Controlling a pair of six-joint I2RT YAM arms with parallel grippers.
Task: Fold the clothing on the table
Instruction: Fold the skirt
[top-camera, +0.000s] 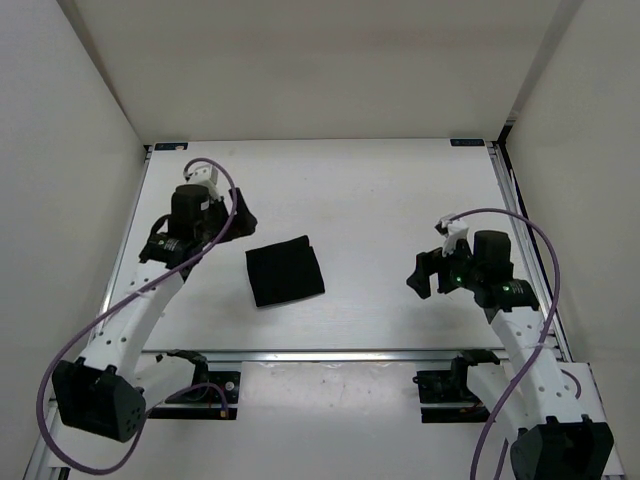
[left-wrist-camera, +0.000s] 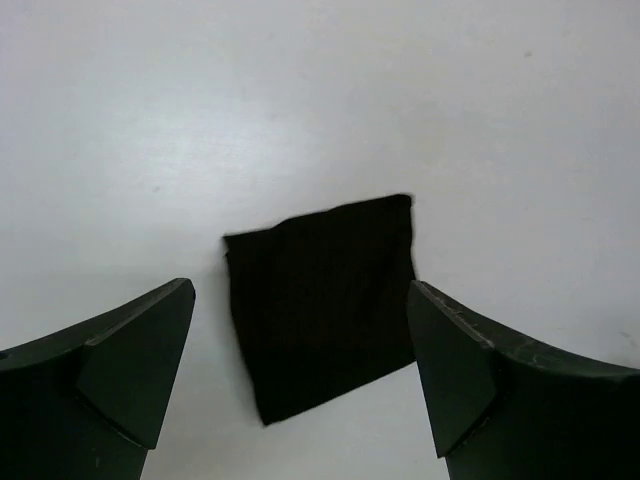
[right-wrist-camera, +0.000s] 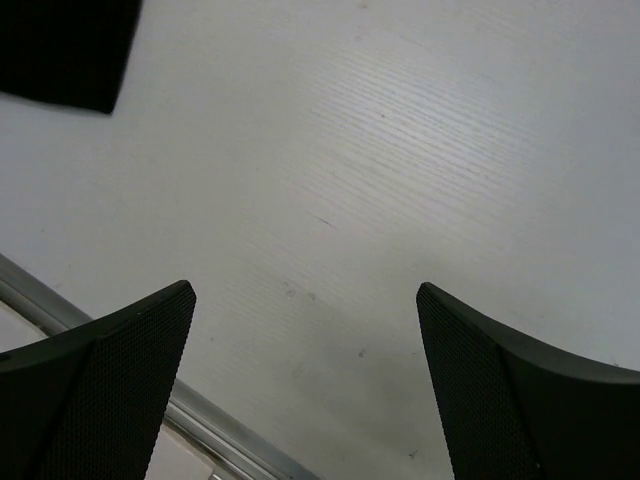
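The clothing (top-camera: 285, 271) is a black cloth folded into a small, near-square, flat packet in the middle of the white table (top-camera: 370, 190). My left gripper (top-camera: 240, 215) hovers just up and left of it, open and empty. In the left wrist view the clothing (left-wrist-camera: 320, 305) lies on the table between and beyond the spread fingertips of the left gripper (left-wrist-camera: 300, 290). My right gripper (top-camera: 423, 272) stands open to the right of the cloth, well apart from it. In the right wrist view the right gripper (right-wrist-camera: 305, 290) holds nothing, and a corner of the clothing (right-wrist-camera: 60, 45) shows at top left.
A metal rail (top-camera: 330, 353) runs along the table's near edge, also seen as the rail (right-wrist-camera: 200, 415) under the right gripper. White walls (top-camera: 60, 150) close in the left, right and back. Purple cables (top-camera: 110, 320) loop beside both arms.
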